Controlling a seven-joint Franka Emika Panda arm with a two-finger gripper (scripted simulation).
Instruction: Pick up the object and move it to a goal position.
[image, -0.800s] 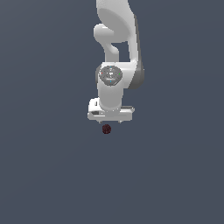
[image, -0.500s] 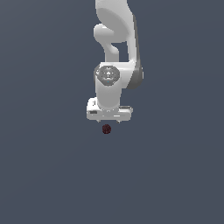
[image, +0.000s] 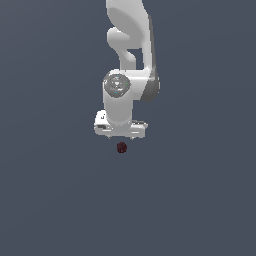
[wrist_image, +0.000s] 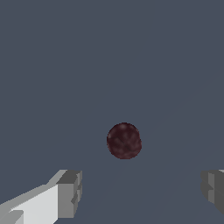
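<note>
The object is a tiny dark maroon-red speckled ball (image: 121, 147) lying on the grey floor, just below my white gripper (image: 120, 136) in the exterior view. In the wrist view the ball (wrist_image: 124, 140) sits ahead of the gap between my two fingertips (wrist_image: 70, 194), which stand far apart. My gripper (wrist_image: 141, 192) is open and empty. The fingers themselves are hardly visible in the exterior view, hidden by the hand.
The plain grey floor (image: 200, 200) surrounds the ball on all sides. The white arm (image: 131, 55) rises behind the gripper toward the top of the exterior view.
The arm's wrist and hand have shifted slightly toward the exterior view's left. The ball has not moved.
</note>
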